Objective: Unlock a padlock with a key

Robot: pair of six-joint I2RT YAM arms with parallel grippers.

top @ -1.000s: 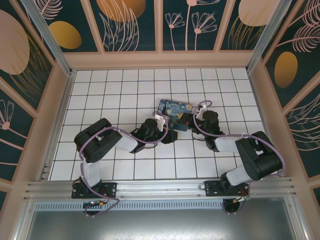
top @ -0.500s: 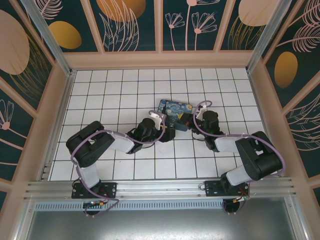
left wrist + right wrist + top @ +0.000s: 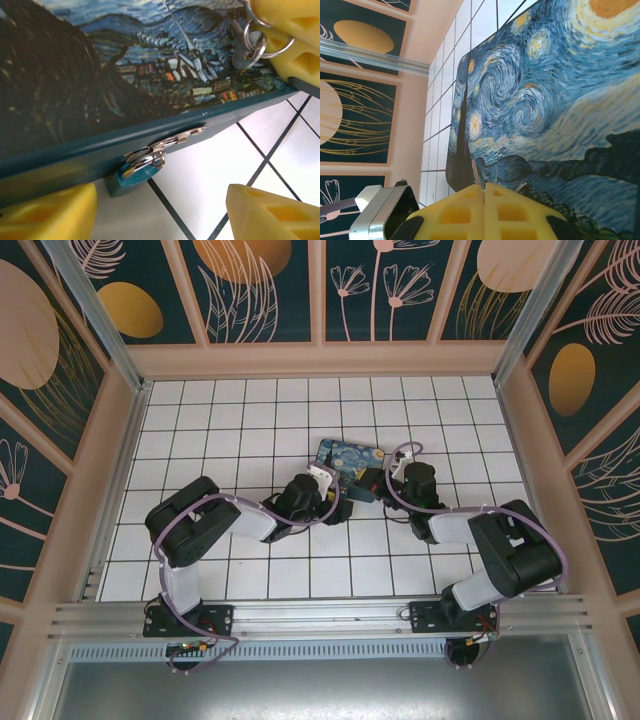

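**A:** How far along is the unlocking?

**B:** Not far, judging by the left wrist view. The small metal padlock point(image 3: 139, 172), with its silvery shackle and a body that looks teal there, hangs from the silvery hasp point(image 3: 176, 139) on the front wall of the dark blue, swirl-painted rectangular box point(image 3: 100, 75). Its shackle is through the hasp and looks closed. The small silvery key on its split rings point(image 3: 244, 52) dangles over the lid's far corner, well apart from the lock.

**A:** And the pincers?

**B:** The left gripper point(image 3: 160, 212) stands apart and empty, one yellow finger on each side of the padlock and touching nothing. The right gripper point(image 3: 485, 210) has its pads pressed together, and the rings appear pinched between them. What is left is bringing the key down, seating it, turning it and freeing the shackle.

**A:** What does each view add?

**B:** The left wrist camera gives the lock, the hasp and the key. The right wrist camera gives the closed pads and the painted lid. The overhead camera gives both arms meeting at the box's near side on the white tiled floor point(image 3: 250, 420), but the lock is too small to make out there.
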